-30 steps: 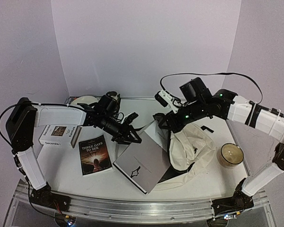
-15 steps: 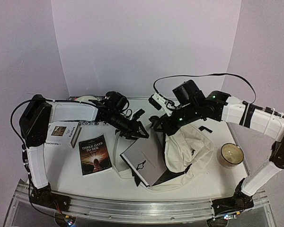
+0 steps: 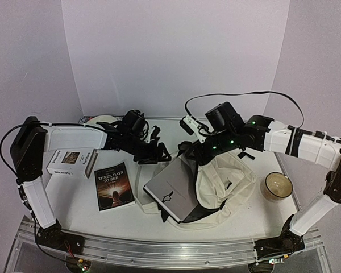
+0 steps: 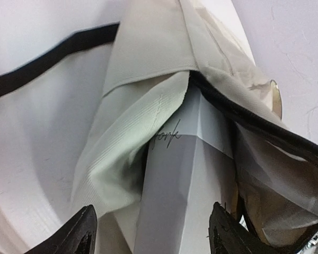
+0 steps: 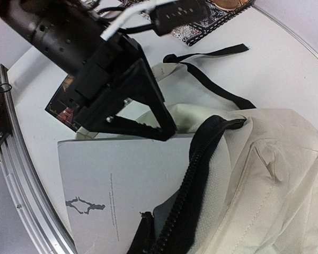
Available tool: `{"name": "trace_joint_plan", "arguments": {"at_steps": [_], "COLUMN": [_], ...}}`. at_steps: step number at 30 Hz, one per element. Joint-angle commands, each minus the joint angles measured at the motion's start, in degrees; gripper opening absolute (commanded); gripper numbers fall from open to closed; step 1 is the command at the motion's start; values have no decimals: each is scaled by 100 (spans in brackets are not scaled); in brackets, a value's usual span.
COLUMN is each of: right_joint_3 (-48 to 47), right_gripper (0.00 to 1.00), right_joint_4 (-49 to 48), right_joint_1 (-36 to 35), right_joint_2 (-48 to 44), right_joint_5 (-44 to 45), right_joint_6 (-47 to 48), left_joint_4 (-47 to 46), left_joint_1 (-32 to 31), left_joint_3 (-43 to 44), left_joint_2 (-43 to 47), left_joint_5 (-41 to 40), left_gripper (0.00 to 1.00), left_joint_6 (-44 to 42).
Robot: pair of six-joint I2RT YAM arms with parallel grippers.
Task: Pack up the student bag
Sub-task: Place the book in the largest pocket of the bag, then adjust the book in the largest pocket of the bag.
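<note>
One cream backpack [image 3: 230, 176]. Two books in plain sight: one large grey book [image 3: 167, 190], one dark paperback [image 3: 113, 186]. One white box [image 3: 72, 162]. One bowl. One patterned flat thing [image 5: 222, 10], only partly seen.

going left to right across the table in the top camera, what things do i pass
white box → dark paperback → grey book → backpack → bowl
</note>
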State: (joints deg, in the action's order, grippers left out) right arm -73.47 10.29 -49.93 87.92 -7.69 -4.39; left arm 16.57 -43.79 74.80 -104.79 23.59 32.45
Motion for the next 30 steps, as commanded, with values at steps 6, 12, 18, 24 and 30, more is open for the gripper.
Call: {"name": "trace_joint_plan", "arguments": {"at_steps": [6,12,18,24,30], "right_joint_3": [20,-79,-66,-18,63], "right_gripper": [0,0,0,0,0], "right_joint_4": [-286,-310,-356,-384,-387], "right_joint_1": [-34,-34,-38,-36,-34], "right_joint_2": [-52,-38,-16,-21,-114], "right_joint_5": [271,251,239,177,138], "right_joint_6": [-132,-100,-132,-187,-227], "left_joint_4": [-132,-320,-863,-1976,-2533], "left_joint_1": [-84,-556,-1115,-1445,-1548], "left_joint_3": [-1481,-2737,-3787,-4080,-3879], "left_joint_2": [2003,3093,3948,3637,3017], "left_joint_5": [-1295,-1575,-1914,-1921,-1906], "left_gripper": [75,76,77,76,73], "left_joint_6": [1090,2115,3101,3392,3305]}}
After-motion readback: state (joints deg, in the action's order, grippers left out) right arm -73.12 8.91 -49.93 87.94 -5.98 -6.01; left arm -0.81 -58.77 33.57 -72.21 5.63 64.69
